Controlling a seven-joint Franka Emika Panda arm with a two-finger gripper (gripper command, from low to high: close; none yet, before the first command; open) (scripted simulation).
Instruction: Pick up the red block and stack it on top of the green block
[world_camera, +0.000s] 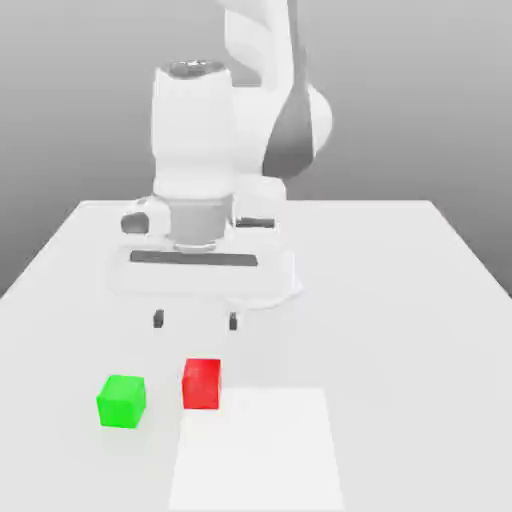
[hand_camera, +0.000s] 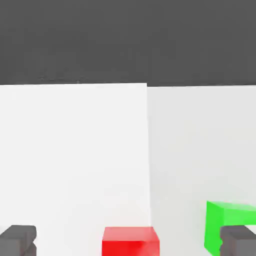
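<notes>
Red block looks light, stiff and easy to grip

The red block (world_camera: 202, 384) sits by the white patch's (world_camera: 257, 450) far-left corner in the exterior view, the green block (world_camera: 122, 401) beside it. The gripper (world_camera: 196, 320) is spread, empty. Matte opposite sides, gripped mid-height, should resist slipping. No lettering visible.

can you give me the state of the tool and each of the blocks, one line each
tool: open, empty, above the table
red block: sitting on the table, not held
green block: sitting on the table, nothing stacked on it
</notes>
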